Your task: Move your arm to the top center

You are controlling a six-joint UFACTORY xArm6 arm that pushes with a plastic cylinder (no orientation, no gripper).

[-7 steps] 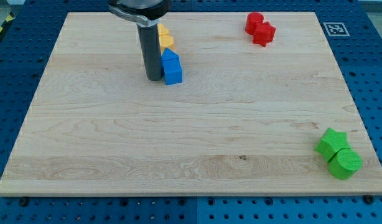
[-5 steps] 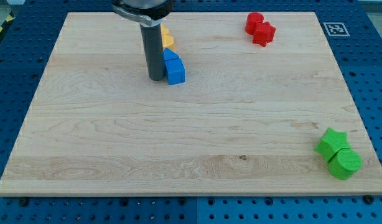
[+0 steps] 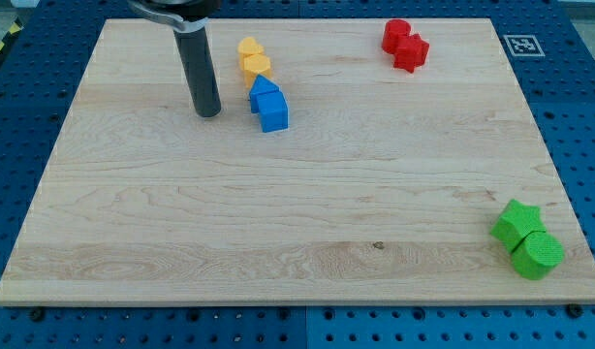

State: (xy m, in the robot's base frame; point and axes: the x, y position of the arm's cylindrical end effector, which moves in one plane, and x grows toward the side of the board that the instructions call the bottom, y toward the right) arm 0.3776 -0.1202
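Note:
My tip point(image 3: 208, 112) rests on the wooden board point(image 3: 297, 194) in its upper left part. It stands apart from the blocks, a short way to the view's left of the two blue blocks point(image 3: 267, 104). The two yellow blocks point(image 3: 252, 57) lie just above the blue ones, up and to the right of my tip. The dark rod rises from the tip to the view's top edge.
Two red blocks point(image 3: 404, 44) lie near the board's top right. A green star-shaped block point(image 3: 516, 221) and a green round block point(image 3: 537, 254) sit together near the bottom right corner. A marker tag point(image 3: 521, 45) is off the top right corner.
My tip has moved to the view's left and slightly up, away from the blue blocks it was touching. The blue blocks shifted slightly right earlier and the yellow blocks are now uncovered.

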